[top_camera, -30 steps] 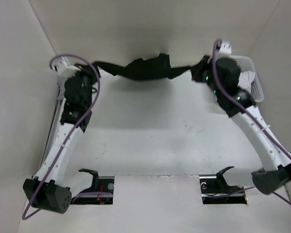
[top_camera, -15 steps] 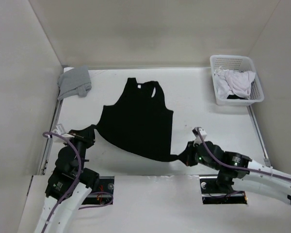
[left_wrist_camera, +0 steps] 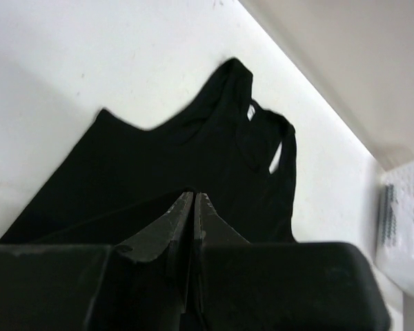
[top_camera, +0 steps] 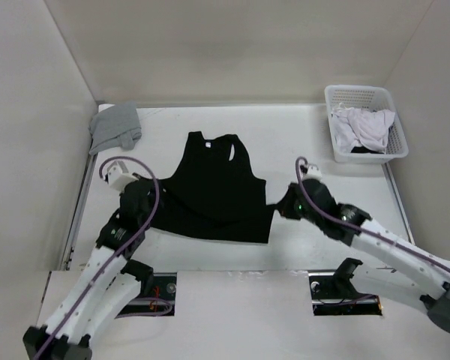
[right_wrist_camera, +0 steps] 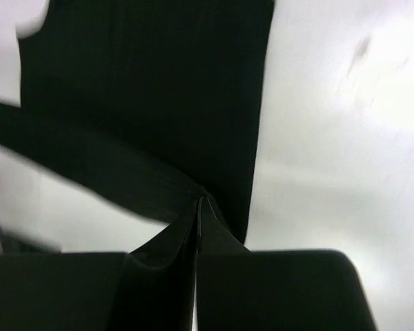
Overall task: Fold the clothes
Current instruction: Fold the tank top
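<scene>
Left gripper (left_wrist_camera: 193, 196): fingers are pressed together, and the lower left corner of the black tank top (top_camera: 214, 187) is pinched between them. Right gripper (right_wrist_camera: 198, 198): fingers are likewise closed, and the tank top's lower right corner is pinched.

The tank top is partly on the white table (top_camera: 315, 157), hem lifted and being folded toward the straps, which point away. A crease is seen across its lower part, between the two grippers.

Beyond the tank top, far left: a grey garment (top_camera: 114, 126) is bunched by the wall. Far right of the tank top: a white garment (top_camera: 367, 126) is heaped in a white basket (top_camera: 358, 88).
</scene>
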{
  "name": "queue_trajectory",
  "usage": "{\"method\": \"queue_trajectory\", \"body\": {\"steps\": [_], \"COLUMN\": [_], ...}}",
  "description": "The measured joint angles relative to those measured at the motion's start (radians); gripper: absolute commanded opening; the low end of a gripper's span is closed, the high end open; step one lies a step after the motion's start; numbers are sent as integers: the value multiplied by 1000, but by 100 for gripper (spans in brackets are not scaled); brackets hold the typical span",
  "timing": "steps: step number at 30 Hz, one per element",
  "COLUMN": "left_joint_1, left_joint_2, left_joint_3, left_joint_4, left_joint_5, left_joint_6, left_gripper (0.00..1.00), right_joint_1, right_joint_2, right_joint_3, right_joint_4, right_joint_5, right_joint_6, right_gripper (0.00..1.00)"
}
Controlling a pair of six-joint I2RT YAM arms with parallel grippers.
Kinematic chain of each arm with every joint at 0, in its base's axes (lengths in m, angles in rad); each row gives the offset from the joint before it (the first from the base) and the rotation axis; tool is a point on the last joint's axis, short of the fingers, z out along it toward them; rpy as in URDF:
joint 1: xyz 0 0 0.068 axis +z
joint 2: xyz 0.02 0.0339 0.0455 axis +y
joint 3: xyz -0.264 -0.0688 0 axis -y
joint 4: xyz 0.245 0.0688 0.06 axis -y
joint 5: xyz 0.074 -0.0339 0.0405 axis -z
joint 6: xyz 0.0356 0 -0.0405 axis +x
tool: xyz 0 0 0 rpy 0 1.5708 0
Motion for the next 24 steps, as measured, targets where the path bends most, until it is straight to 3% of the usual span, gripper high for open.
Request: {"method": "queue_trajectory", "body": {"steps": [5, 10, 16, 19, 22, 24], "left_joint_1": [78, 160, 256, 283, 301, 309], "left_joint_2": [353, 618, 1008, 1189, 1311, 1344], "left_joint_3": [130, 278, 515, 620, 672, 673], "left_joint_4": [252, 449, 566, 589, 609, 610], "left_joint_5": [0, 8, 47, 74, 99, 118], "left_joint_6": [24, 40, 51, 52, 52, 52], "left_gripper": [3, 4, 7, 13, 30, 39], "right_joint_1": [-290, -422, -530, -560, -576, -577], "right_joint_2": [265, 508, 866, 1027, 1151, 1188], "right_joint_3": [195, 421, 711, 830, 913, 920], "right_joint_4": [144, 233, 296, 304, 325, 343], "right_joint_5": [-122, -232, -334, -362, -372, -373], "right_joint_6": [-134, -200, -224, -223, -205, -195], "right_gripper": [0, 1, 1, 10, 37, 45]}}
